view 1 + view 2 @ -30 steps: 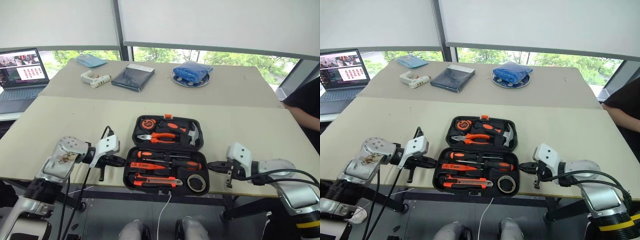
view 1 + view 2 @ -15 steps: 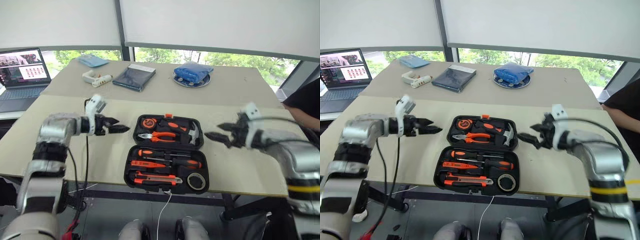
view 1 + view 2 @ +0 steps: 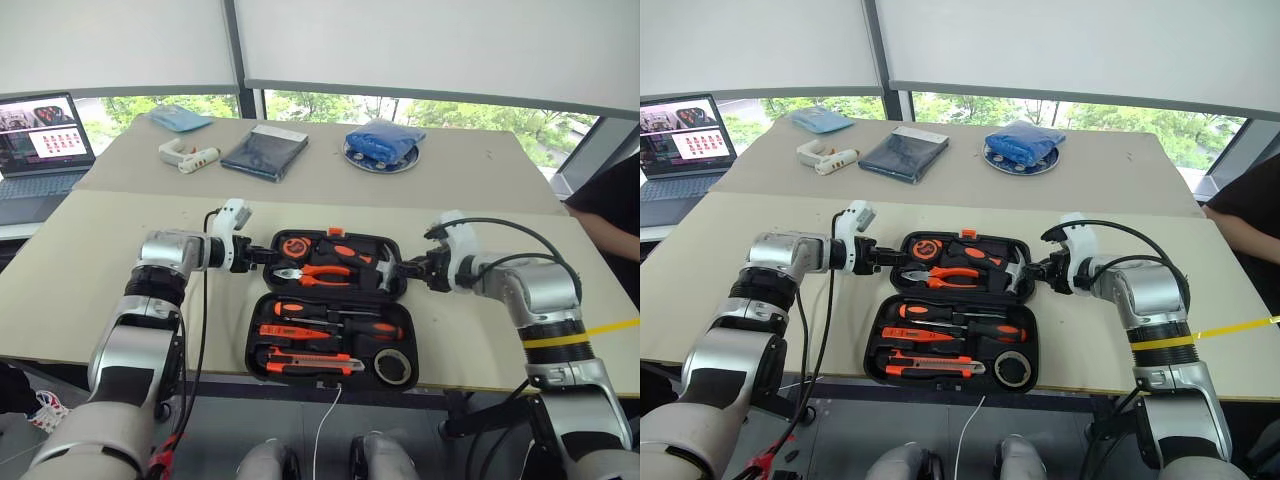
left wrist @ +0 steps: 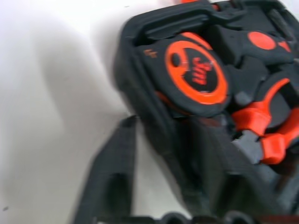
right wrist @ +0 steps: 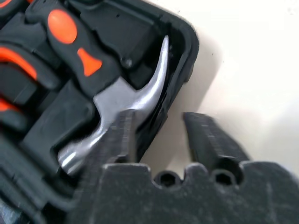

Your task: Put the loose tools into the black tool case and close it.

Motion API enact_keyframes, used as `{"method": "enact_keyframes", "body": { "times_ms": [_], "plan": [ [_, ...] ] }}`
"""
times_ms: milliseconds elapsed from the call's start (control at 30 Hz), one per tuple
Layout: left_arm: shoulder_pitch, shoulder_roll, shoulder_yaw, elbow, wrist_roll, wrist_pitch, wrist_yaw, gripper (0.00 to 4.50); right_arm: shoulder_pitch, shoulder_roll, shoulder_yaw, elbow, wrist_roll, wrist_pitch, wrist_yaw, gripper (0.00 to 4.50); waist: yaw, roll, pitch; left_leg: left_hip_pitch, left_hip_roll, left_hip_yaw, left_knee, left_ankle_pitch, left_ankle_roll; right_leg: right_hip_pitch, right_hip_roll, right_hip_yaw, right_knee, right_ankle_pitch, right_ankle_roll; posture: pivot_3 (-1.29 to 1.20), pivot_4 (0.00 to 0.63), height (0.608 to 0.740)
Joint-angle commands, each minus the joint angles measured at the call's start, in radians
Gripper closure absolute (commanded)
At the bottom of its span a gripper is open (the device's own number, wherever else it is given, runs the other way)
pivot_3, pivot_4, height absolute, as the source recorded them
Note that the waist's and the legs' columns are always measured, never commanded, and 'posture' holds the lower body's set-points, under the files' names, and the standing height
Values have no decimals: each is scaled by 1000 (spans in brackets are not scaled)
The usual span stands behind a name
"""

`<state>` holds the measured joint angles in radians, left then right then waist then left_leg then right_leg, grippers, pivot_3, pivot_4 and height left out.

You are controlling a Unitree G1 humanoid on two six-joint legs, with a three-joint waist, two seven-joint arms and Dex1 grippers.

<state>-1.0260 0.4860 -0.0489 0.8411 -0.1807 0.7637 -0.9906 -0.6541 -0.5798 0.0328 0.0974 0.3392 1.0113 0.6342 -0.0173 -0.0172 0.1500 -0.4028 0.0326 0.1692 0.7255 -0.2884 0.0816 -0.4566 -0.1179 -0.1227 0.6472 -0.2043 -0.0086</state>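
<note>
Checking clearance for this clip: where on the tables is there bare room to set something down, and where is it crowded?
Bare tabletop lies left of the black tool case, and more to its right, toward the person's sleeve. Crowded: the case's far half, straddled by the left gripper and right gripper, and the far table's glue gun, pouch and blue bundle.

Daylight comes in under the half-lowered blinds (image 3: 420, 50) at the far windows and lights the table (image 3: 470, 170) evenly, with only soft shadows. The head views are sharp and bow slightly at their edges. Both wrist views are blurred, with pale, washed-out tabletop and smeared fingers (image 4: 110, 177).
</note>
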Motion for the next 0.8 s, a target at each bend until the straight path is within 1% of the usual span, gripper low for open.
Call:
{"method": "enact_keyframes", "body": {
  "times_ms": [33,67,133,233,267,300,400,467,533,633,667,700,800],
  "plan": [
    [11,9,-6,-5,13,4,2,4345,42,-26,-6,-81,15,52,4,4169,2,0,0,0,0,0,0,0,0,0,-1,0,0,0,0,0,150,718],
    [15,10,-5,-12,12,4,0,4500,47,-24,-10,-96,20,62,2,4476,2,0,0,0,0,-1,0,0,-1,0,-3,0,1,0,-1,0,150,718],
    [27,12,-9,-35,12,-1,-6,4500,50,-24,-10,-111,22,71,0,4476,2,0,0,0,1,-1,0,-4,-8,0,-4,0,1,1,-3,0,150,718],
    [81,21,-37,-131,30,-103,-29,4500,7,-3,-23,-63,5,51,-33,4476,1,0,0,1,0,-1,0,-3,-7,0,-4,0,2,3,-6,0,150,718],
    [90,21,-37,-147,29,-116,-30,4500,-3,0,-26,-51,0,44,-41,4476,0,0,0,1,0,-1,0,-1,-3,0,-3,0,2,5,-9,0,150,718],
    [93,19,-29,-158,25,-133,-20,4500,-13,3,-31,-40,-5,21,-46,4476,-1,0,0,1,0,-1,0,0,-1,0,-3,0,2,5,-9,0,150,718],
    [102,11,-9,-194,32,-266,8,4500,-46,17,-57,-21,-8,-56,-57,4476,-1,0,0,0,0,-1,0,1,-1,0,-3,0,1,5,-10,0,150,718],
    [83,-12,34,-202,16,-359,52,4500,-74,34,-86,-16,-23,-155,-92,4476,0,0,0,0,0,0,1,1,-2,-1,-4,0,1,5,-9,0,150,718],
    [48,-40,78,-181,15,-475,141,4500,-98,51,-108,-16,-56,-272,-143,4476,1,0,3,-3,0,0,1,3,-4,-3,-6,-1,0,7,-6,0,150,718],
    [13,-56,90,-132,77,-667,291,4500,-92,42,-80,-25,-136,-447,-172,4476,6,1,13,-9,-1,0,1,4,-9,-7,-11,-1,0,12,-5,0,150,718],
    [11,-59,90,-125,91,-735,316,4500,-83,37,-66,-26,-167,-512,-180,4476,5,1,13,-14,-2,0,1,7,-7,-12,-11,-1,0,14,-6,0,150,718],
    [12,-62,89,-120,99,-785,330,4500,-75,33,-56,-25,-190,-560,-185,4476,4,1,14,-17,-2,0,1,10,-2,-15,-9,-1,0,19,-11,0,150,718],
    [40,-65,66,-118,136,-920,359,4500,-43,42,-53,-12,-234,-670,-209,4476,3,1,14,-19,-2,2,0,13,2,-17,-3,-1,0,19,-11,0,150,718]
  ]
}}
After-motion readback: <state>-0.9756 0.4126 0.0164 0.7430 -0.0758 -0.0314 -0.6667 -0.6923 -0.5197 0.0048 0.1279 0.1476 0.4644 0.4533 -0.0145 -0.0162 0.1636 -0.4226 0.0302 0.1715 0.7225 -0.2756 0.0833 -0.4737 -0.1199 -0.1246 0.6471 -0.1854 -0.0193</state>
